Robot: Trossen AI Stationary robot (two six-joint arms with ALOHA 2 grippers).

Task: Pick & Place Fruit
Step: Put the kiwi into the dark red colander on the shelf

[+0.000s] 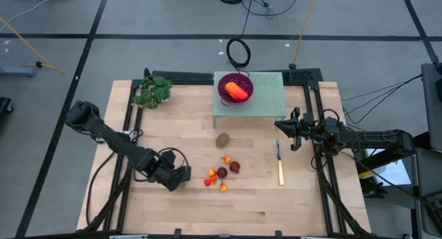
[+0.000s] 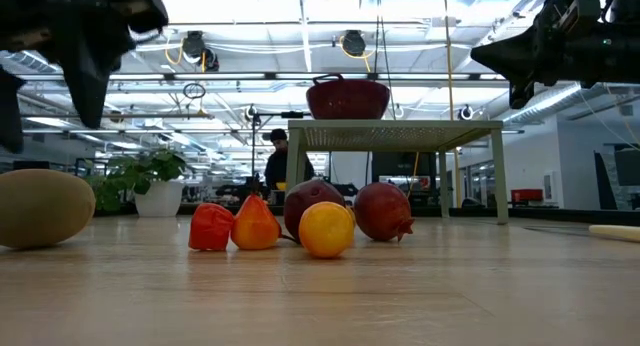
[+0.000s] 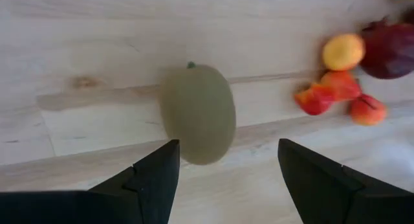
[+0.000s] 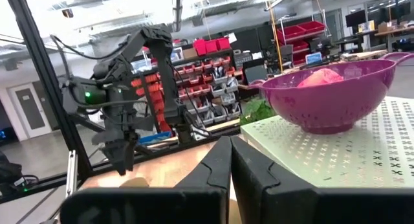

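An olive-brown kiwi [image 3: 197,112] lies on its side on the wooden table, at the near left [image 2: 40,208]. My left gripper [image 3: 228,144] hangs open just above it, pointing steeply down, one finger on either side, and hides it in the high view [image 1: 181,177]. A second kiwi [image 1: 222,139] lies mid-table. Two dark red round fruits [image 1: 228,170] and several tiny orange-red ones [image 2: 255,226] cluster to the right of my left gripper. An elongated orange-red fruit [image 1: 237,92] lies in a purple bowl [image 1: 235,79]. My right gripper [image 4: 229,160] waits shut at the right [image 1: 280,125].
The purple bowl stands on a pale green perforated stand [image 1: 266,101] at the table's far middle. A yellow-handled knife [image 1: 280,168] lies right of the fruit cluster. A green leafy bunch [image 1: 153,92] sits at the far left. A person shows far off in the room behind.
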